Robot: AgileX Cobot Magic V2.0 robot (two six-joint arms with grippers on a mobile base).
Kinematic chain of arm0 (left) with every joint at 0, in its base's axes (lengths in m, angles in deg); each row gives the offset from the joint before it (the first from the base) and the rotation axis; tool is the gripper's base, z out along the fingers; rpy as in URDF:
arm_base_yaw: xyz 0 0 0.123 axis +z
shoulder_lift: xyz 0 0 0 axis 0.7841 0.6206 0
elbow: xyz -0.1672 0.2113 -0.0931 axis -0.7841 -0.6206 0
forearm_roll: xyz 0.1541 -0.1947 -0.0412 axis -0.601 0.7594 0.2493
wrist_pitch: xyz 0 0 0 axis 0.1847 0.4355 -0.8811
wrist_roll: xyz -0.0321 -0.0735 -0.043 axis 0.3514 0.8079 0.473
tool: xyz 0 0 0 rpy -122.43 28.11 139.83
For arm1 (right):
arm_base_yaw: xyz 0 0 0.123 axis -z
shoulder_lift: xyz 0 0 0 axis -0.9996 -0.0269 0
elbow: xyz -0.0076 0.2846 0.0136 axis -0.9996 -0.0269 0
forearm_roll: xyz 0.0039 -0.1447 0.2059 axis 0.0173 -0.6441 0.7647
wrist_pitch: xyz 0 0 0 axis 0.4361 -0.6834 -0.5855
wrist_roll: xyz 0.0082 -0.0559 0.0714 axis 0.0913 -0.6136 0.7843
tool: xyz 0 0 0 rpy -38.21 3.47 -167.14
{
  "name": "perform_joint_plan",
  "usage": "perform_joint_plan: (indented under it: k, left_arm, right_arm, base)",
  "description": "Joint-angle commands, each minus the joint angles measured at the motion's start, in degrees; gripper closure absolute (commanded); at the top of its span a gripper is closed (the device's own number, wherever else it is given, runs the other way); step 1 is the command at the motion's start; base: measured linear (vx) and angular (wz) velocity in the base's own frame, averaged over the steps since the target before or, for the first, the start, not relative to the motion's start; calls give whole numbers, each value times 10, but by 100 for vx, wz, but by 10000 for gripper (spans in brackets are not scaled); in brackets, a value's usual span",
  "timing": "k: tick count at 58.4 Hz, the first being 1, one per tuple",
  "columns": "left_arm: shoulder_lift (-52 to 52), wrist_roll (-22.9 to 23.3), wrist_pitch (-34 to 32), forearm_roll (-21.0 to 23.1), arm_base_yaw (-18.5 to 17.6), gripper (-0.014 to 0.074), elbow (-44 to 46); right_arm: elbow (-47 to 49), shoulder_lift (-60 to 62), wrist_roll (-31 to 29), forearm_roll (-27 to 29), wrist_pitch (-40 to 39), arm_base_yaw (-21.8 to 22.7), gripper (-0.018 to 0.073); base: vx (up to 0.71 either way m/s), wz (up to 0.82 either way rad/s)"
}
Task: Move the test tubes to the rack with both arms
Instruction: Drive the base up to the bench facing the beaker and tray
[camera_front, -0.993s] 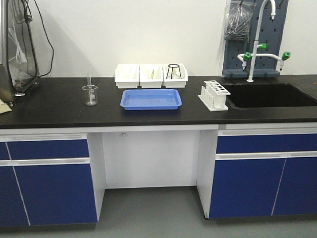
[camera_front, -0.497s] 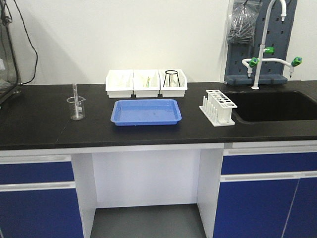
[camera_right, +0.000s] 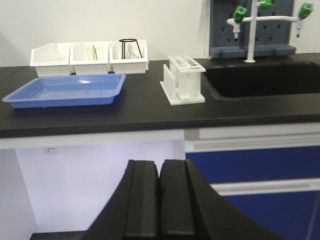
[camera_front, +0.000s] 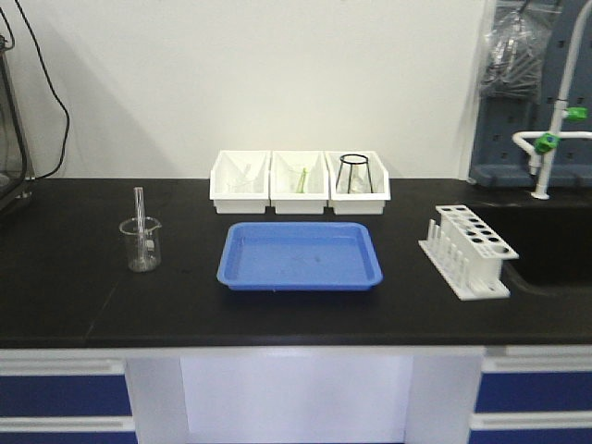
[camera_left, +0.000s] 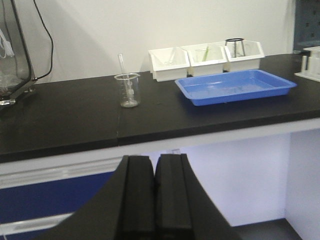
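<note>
Your left gripper (camera_left: 155, 172) and right gripper (camera_right: 160, 176) are both pressed together, holding nothing. One test tube (camera_front: 140, 203) stands in the beaker (camera_front: 141, 253); the rack (camera_front: 468, 252) sits right of the tray (camera_front: 298, 259).

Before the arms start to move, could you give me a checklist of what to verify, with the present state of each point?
1. Test tube found: ok, it stands in the beaker.
2. Rack free: ok, no tube sticks out of it.
3. Left gripper open: not ok, jaws shut.
4. Right gripper open: not ok, jaws shut.
5. More tubes in the white bins: cannot tell.
</note>
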Motion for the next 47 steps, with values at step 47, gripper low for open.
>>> perform_joint_plan:
  k: [47]
  left_arm:
    - [-11, 4, -46, 2, -5, 611, -15]
  right_arm:
    - [-6, 4, -1, -1, -48, 0, 566]
  base:
    - [46, 2]
